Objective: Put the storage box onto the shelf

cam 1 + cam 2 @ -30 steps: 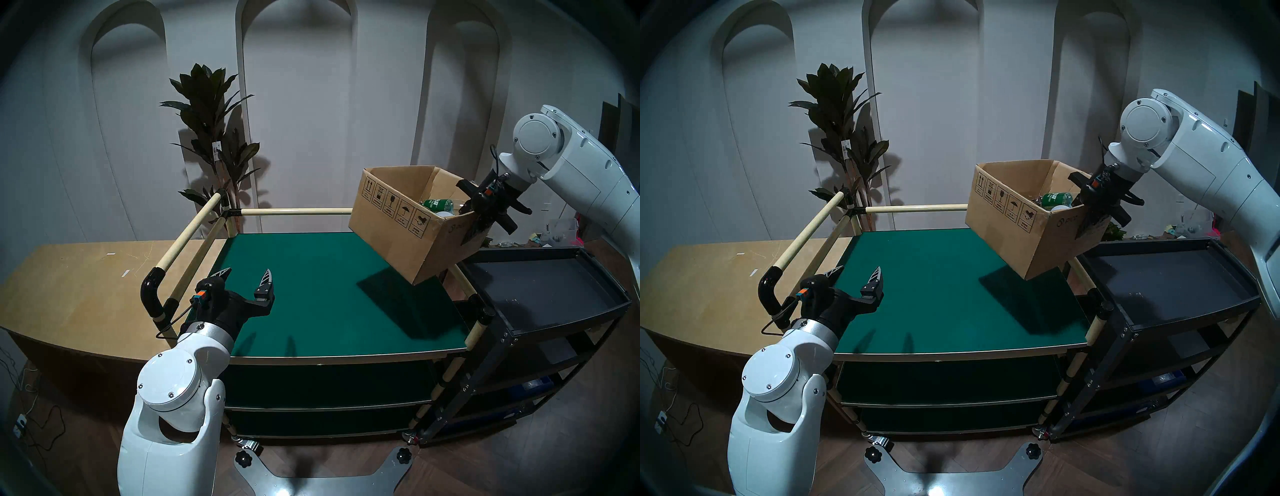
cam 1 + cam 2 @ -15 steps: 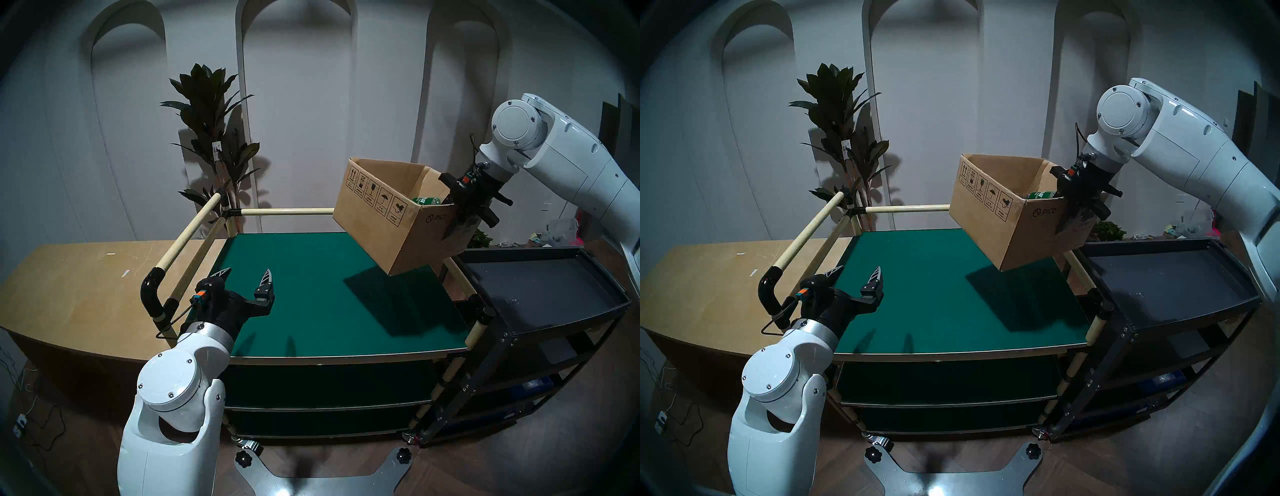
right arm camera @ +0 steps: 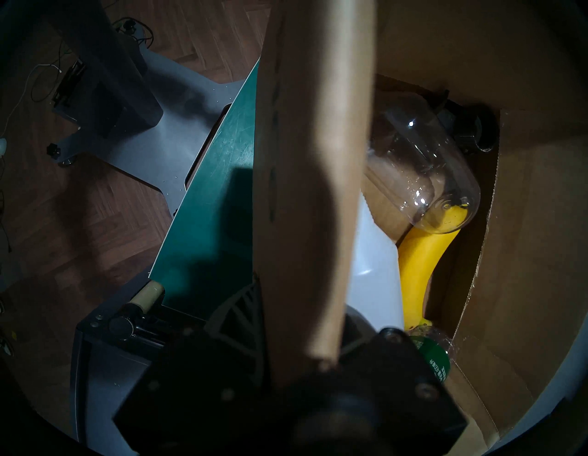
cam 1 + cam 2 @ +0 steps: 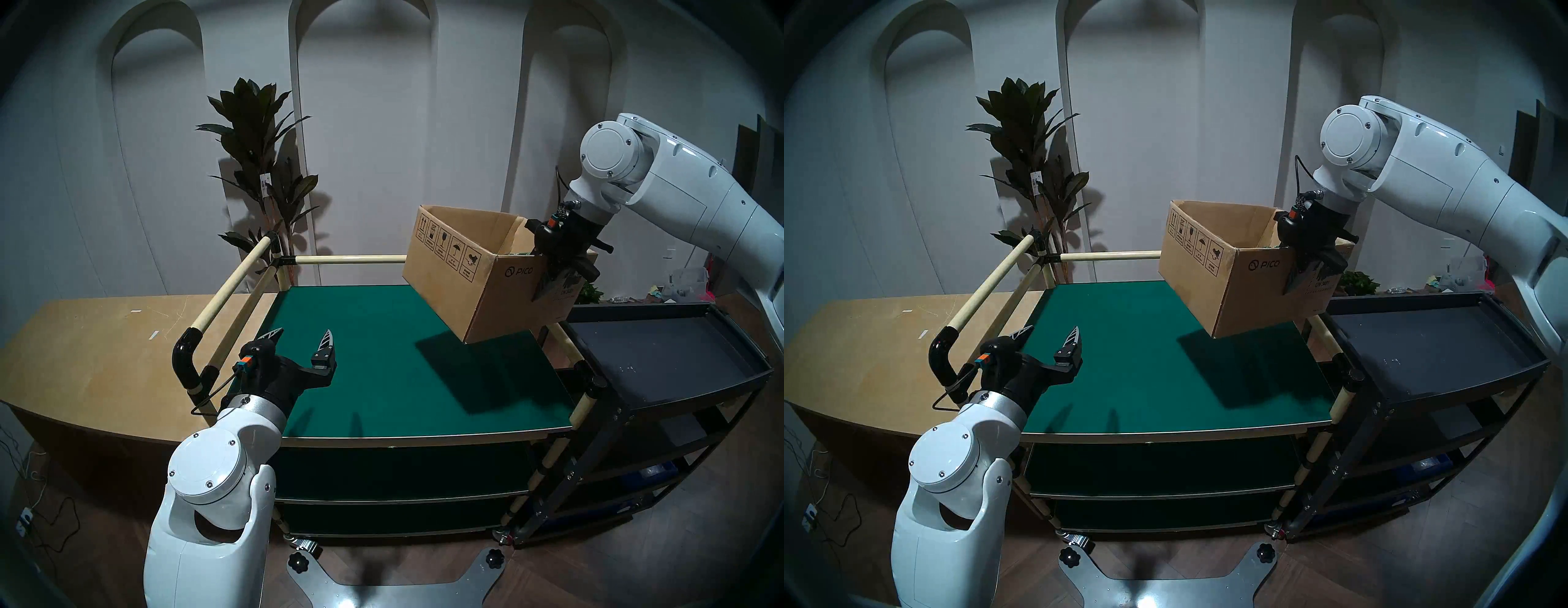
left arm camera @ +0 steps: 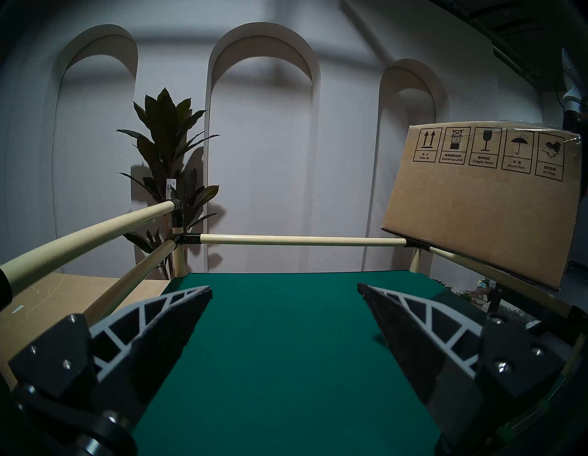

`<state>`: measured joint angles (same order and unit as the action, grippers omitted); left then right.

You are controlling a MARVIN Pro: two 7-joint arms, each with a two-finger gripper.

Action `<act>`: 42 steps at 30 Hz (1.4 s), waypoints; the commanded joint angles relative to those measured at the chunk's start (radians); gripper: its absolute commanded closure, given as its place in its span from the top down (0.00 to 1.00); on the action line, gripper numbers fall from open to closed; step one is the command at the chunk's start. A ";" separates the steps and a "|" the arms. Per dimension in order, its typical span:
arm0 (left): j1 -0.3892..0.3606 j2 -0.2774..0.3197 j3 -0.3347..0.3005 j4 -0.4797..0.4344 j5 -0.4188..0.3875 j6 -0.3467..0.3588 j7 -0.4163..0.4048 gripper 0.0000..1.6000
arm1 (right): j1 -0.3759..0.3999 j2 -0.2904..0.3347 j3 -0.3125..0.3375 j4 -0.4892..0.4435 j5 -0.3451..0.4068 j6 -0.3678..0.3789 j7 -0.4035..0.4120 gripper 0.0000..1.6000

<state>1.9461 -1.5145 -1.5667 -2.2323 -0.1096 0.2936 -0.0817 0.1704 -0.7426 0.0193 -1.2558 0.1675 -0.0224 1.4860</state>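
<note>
The storage box (image 4: 479, 293), open-topped brown cardboard with a PICO logo and handling symbols, hangs tilted in the air over the right rear corner of the shelf's green top board (image 4: 382, 369). My right gripper (image 4: 548, 275) is shut on the box's near right wall, one finger (image 3: 238, 309) outside and the other hidden inside. The box (image 3: 315, 191) holds a banana (image 3: 420, 264), a clear bottle (image 3: 423, 178) and a green-labelled bottle (image 3: 436, 359). My left gripper (image 4: 303, 335) is open and empty, high over the board's left front; the box (image 5: 483, 203) shows at its upper right.
Cream rails (image 4: 352, 259) run along the shelf's back and left and right sides. A black metal tray cart (image 4: 662, 352) stands against its right side. A wooden table (image 4: 106, 352) lies to the left, and a potted plant (image 4: 263, 170) stands behind.
My right arm has carried the box leftward from over the black cart's edge to over the green board, turning its PICO side more towards me. The left arm has not moved.
</note>
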 commanded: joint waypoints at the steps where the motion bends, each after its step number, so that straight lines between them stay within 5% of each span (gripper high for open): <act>1: -0.004 0.002 -0.001 -0.023 -0.001 -0.004 -0.002 1.00 | 0.103 -0.062 -0.030 0.018 0.035 0.061 -0.003 0.00; 20: -0.003 0.002 -0.001 -0.025 -0.001 -0.004 -0.003 1.00 | 0.119 -0.222 -0.156 0.121 0.122 0.229 -0.003 0.00; 32: -0.003 0.002 -0.001 -0.025 -0.001 -0.004 -0.003 1.00 | 0.141 -0.299 -0.241 0.193 0.119 0.259 -0.003 0.00; 42: -0.003 0.002 -0.001 -0.025 -0.001 -0.004 -0.003 1.00 | 0.127 -0.412 -0.253 0.296 0.110 0.281 -0.003 0.00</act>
<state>1.9466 -1.5145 -1.5668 -2.2342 -0.1096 0.2937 -0.0820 0.2557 -1.0610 -0.2466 -1.0236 0.2842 0.2457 1.4848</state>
